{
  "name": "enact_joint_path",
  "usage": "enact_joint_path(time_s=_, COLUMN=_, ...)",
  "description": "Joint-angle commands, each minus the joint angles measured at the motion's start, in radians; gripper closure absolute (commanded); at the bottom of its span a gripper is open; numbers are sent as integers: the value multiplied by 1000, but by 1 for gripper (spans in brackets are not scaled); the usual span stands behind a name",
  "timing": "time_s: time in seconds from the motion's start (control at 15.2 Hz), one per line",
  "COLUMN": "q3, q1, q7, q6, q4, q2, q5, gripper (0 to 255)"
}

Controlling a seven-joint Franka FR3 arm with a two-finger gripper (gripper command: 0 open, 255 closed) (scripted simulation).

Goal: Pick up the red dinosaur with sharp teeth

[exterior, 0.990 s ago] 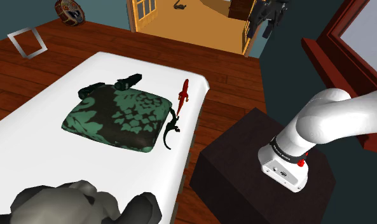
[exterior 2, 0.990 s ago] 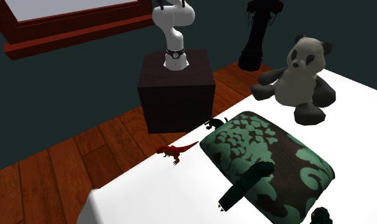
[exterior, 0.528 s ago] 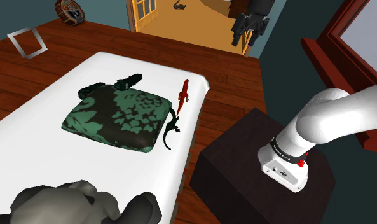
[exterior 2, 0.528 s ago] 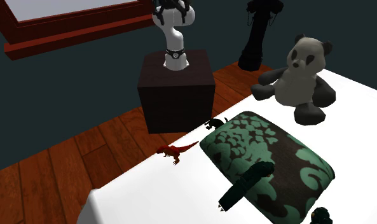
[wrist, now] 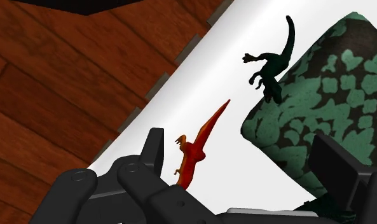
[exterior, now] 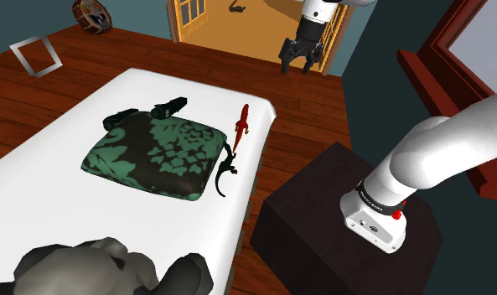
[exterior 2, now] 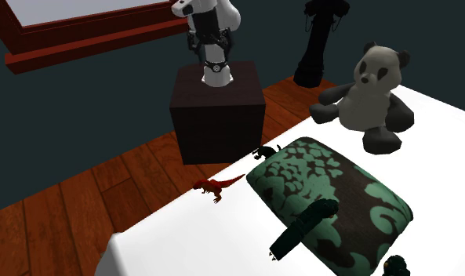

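The red dinosaur lies along the white bed's edge nearest the stand; it is small, with a long thin tail. It also shows as the red dinosaur and the red dinosaur. My black gripper hangs open in the air, well above and beyond the toy, over the wooden floor by the doorway. The gripper sits away from the stand. In the wrist view the gripper looks down at the toy, which appears close to one finger. Nothing is held.
A black dinosaur lies against a green patterned pillow. A dark roll rests at the pillow's far side. A grey panda plush sits on the bed. The dark stand is beside the bed.
The gripper has come down and moved to the shoulder view's left, nearer the bed's far corner. The toys have not moved.
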Motion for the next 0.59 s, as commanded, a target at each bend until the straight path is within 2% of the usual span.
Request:
enact_joint_path(time_s=0.0, q3=-1, q1=0, q7=8, q6=45, q4=20, q2=68, q5=9, gripper=0)
enact_joint_path(time_s=0.53, q3=-11, q1=-2, q7=21, q6=213, q4=127, q2=361, q5=56, gripper=0)
